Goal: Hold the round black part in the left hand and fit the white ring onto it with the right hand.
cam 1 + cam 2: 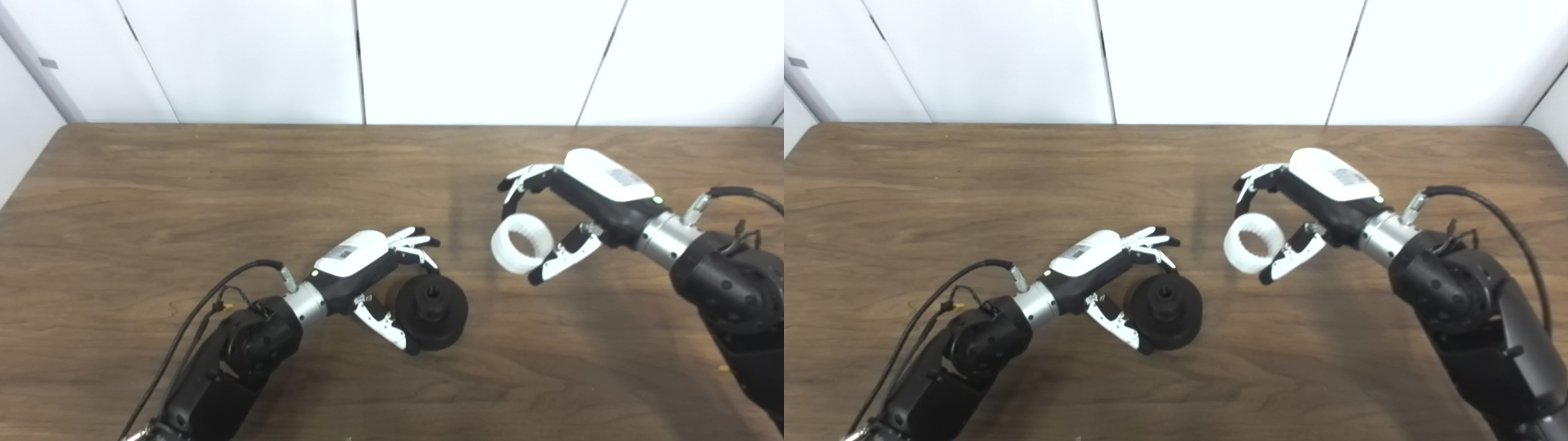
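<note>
1. Left eye view, nearest the camera: the left hand [373, 275] lies low over the brown wood-grain table [184, 196], its arm coming in from the bottom left.
2. Its fingers [416, 242] curve over the far edge of the round black plastic part [432, 311] and its thumb reaches along the near-left rim; they look closed around the part, though how firmly they press cannot be told.
3. The round black part rests flat on the table, its raised central hub with a small bore facing up. Nothing sits on the hub or in the bore.
4. Farther back and to the right, the right hand [569, 214] holds the white ribbed plastic ring [522, 244] clear of the tabletop, clamped between the fingers above and the thumb below.
5. The ring is tilted, its opening facing roughly toward the camera, and nothing is inside it. It is apart from the black part, up and to the right.
6. Beyond the table's far edge stand white wall panels [478, 61].
</note>
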Action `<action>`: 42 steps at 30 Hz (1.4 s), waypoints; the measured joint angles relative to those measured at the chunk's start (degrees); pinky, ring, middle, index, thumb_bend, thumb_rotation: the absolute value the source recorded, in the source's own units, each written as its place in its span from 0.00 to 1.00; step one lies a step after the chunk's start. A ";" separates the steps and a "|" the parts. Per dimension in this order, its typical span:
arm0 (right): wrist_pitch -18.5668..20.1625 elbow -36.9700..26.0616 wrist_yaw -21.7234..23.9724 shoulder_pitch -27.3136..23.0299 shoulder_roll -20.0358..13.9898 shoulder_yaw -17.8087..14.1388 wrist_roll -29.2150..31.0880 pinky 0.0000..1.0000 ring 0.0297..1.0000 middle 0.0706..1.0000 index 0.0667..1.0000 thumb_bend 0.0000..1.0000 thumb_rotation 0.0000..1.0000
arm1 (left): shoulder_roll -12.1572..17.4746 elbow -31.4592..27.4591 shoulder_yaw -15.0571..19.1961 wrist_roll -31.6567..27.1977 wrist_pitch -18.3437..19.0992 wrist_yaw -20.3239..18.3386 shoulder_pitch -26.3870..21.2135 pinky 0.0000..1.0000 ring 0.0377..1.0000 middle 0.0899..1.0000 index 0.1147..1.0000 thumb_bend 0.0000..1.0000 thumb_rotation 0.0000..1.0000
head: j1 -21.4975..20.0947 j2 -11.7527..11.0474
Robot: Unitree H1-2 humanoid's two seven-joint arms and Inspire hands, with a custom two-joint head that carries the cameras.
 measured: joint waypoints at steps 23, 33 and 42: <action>0.58 -1.59 3.50 -0.67 7.67 5.10 -3.77 0.73 0.80 0.77 0.44 0.52 0.14 | -0.53 -0.04 -0.56 0.32 0.70 0.91 -0.17 0.88 0.99 0.92 0.42 0.52 0.07 | 0.00 0.18; 0.53 -1.24 3.52 -0.58 8.62 5.61 -4.21 0.71 0.79 0.77 0.44 0.52 0.14 | -0.50 -0.04 -0.72 0.57 0.64 1.08 -0.20 0.89 0.98 0.92 0.42 0.52 0.08 | 0.00 0.18; 0.45 -1.24 3.51 -0.27 9.32 6.44 -4.52 0.72 0.78 0.76 0.44 0.52 0.14 | -0.48 -0.03 -0.73 0.55 0.54 1.18 -0.19 0.89 0.98 0.92 0.42 0.52 0.07 | 0.26 0.70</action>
